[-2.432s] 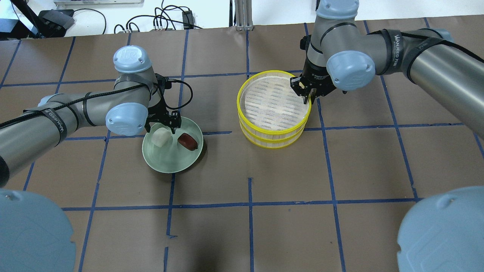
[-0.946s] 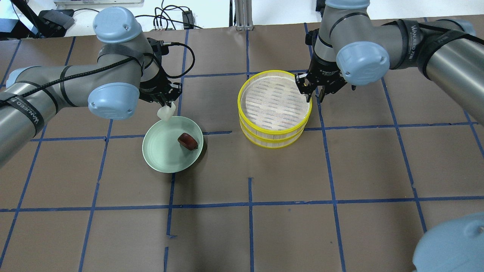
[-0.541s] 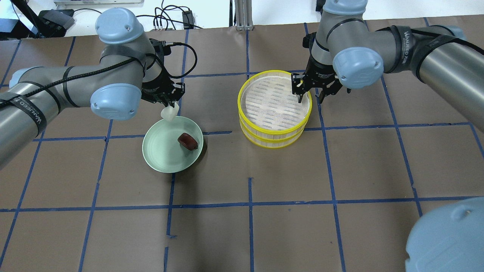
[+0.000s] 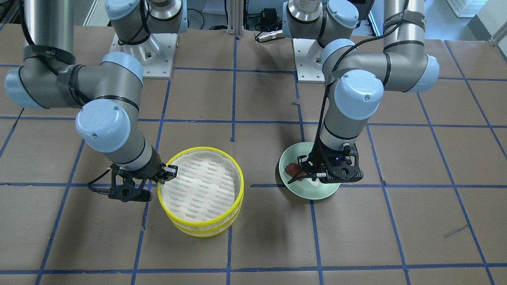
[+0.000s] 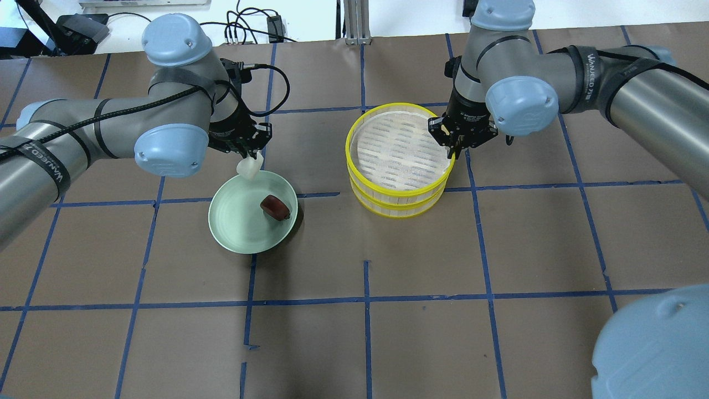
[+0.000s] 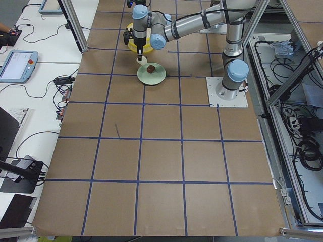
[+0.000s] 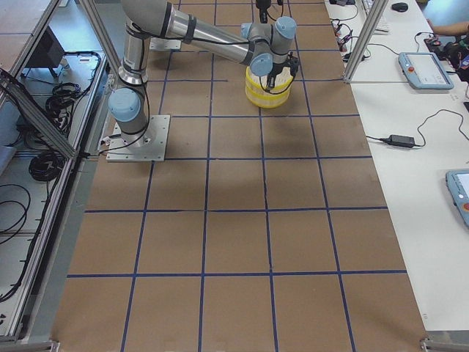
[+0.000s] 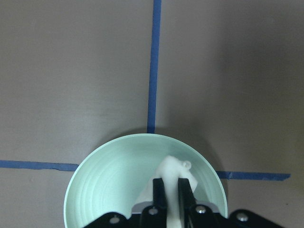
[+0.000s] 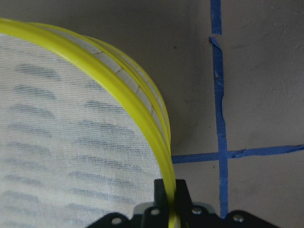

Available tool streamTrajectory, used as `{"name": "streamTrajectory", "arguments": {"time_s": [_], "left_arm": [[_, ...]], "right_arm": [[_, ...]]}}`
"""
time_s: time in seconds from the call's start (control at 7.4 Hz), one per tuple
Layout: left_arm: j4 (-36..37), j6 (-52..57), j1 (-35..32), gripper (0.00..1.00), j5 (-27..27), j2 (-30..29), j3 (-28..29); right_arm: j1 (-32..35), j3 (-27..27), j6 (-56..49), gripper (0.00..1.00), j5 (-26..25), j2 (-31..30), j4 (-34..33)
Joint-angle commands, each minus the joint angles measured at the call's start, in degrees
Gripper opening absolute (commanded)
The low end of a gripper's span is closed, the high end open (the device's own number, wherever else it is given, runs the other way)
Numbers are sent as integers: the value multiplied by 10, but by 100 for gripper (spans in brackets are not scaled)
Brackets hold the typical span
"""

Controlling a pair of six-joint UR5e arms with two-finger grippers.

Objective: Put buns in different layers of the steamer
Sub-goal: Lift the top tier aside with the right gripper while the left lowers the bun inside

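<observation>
Two stacked steamer trays (image 5: 400, 195) sit at the overhead view's centre, the right gripper (image 5: 455, 147) clenched on the top rim's right side. Left of centre, the left gripper (image 5: 248, 156) grasps the white bun (image 5: 250, 168) above the green plate (image 5: 232, 227), where the reddish-brown bun (image 5: 275, 206) lies

The bench (image 5: 388, 343) is covered in brown paper, marked into squares by blue tape lines (image 5: 365, 299). One line crosses just beyond the left hand (image 5: 250, 157), and another runs close beside the right hand (image 5: 455, 145). Past both hands, off the bench's far edge, black cables (image 5: 243, 27) lie on a white surface (image 5: 310, 16). Aluminium frame posts (image 6: 71, 25) stand at the bench's ends. White side tables (image 7: 425, 191) there carry a pendant (image 6: 17, 65) and a keyboard (image 6: 11, 105).
</observation>
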Motion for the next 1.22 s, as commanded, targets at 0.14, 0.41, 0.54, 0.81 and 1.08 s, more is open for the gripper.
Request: {"name": "streamTrajectory", "arguments": {"time_s": [0.14,0.41,0.54,0.81,1.08], "left_arm": [[2,-19,-8,21,-1,-1,-1],[11,-102,-43,21,-21,-4,9],[12,-140,-65,21,-29,-5,26],[24,-289,-107,21,-98,-26,57],[185,-449,-147,21,-147,-92,68]], "right_arm": [[-1,-4,-16,6,-5,-11,9],[-36,-9,-76,7,-18,-31,27],[-74,-13,-142,7,-18,-30,27],[-146,-16,-228,6,-46,-22,21],[-191,-18,-298,7,-48,1,17]]}}
